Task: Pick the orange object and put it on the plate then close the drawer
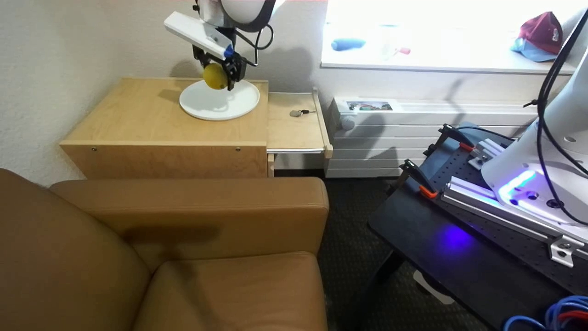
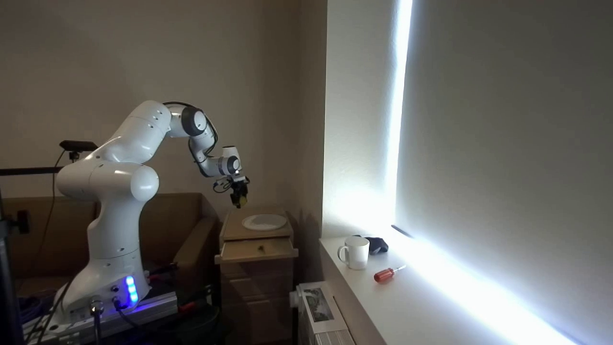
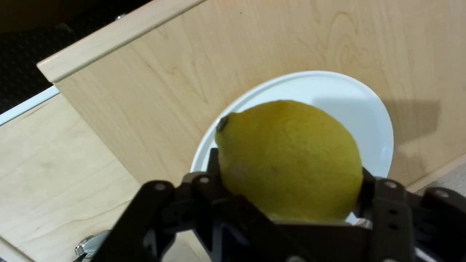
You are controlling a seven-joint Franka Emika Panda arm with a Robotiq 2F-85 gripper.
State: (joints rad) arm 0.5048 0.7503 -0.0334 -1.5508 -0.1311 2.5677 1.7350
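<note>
Clamping the yellow fruit (image 1: 214, 76) between its jaws, the gripper (image 3: 291, 174) hangs above the white plate (image 1: 243, 101); fruit and plate are apart. The plate lies flat on the light-wood desk (image 1: 138, 115), near the corner where the drawer-side edge meets the long edge by the wall (image 1: 147, 50). The drawer (image 1: 289, 135) extends open beyond the drawer-side edge. A small metallic item (image 1: 295, 113) lies inside it. A brown sofa (image 1: 193, 197) stands beside the opposite long edge.
</note>
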